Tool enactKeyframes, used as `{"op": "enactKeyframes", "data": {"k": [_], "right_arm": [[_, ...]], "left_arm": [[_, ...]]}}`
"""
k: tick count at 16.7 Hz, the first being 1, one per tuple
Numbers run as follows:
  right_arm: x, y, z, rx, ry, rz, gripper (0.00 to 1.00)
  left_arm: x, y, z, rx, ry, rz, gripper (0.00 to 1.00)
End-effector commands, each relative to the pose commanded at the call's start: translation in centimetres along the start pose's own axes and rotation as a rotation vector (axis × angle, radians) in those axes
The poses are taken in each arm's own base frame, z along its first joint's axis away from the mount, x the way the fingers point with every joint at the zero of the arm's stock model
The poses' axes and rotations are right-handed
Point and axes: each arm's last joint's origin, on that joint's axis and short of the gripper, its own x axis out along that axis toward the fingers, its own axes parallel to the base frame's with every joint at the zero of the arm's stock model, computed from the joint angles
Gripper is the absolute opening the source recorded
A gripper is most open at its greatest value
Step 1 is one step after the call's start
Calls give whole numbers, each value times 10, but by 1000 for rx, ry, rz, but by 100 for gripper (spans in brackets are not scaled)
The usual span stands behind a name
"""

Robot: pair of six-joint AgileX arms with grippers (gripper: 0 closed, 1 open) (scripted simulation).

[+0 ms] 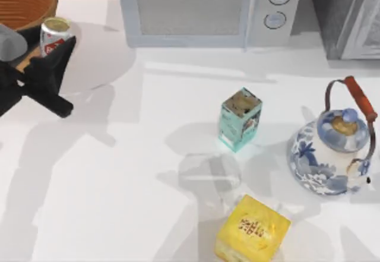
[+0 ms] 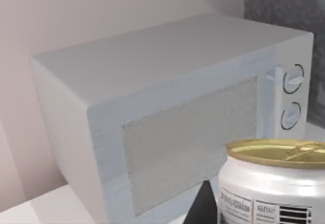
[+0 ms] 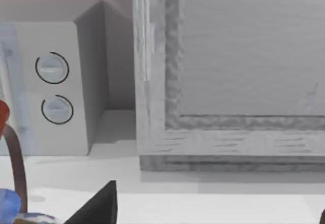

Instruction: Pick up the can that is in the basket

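Can (image 1: 55, 35) (base hidden) between left hand (image 1: 59, 51) fingers

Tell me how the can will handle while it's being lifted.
The can looks like smooth, shiny metal, so it may slip in a light hold. Its round wall would probably roll if it dropped on its side. It seems small and thin, likely light and easy to dent. The left gripper is at it, beside the basket.

Microwave (image 1: 211, 9) blocks back edge; carton (image 1: 240, 119), teapot (image 1: 335, 149), yellow box (image 1: 252, 231) crowd my right; left-centre table (image 1: 107, 179) open.
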Motion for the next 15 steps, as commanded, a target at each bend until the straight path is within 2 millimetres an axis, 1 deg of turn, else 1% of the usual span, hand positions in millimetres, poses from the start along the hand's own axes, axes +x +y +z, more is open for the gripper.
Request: {"op": "enactKeyframes", "data": {"k": [3,8,15], "right_arm": [[0,0,0,0,0,0,100],[0,0,0,0,0,0,100],[0,0,0,0,0,0,100]], "left_arm": [[22,9,-11,-4,-1,-84,0],[54,22,-49,-49,41,-229,0],[85,32,-105,-96,55,-453,0]]}}
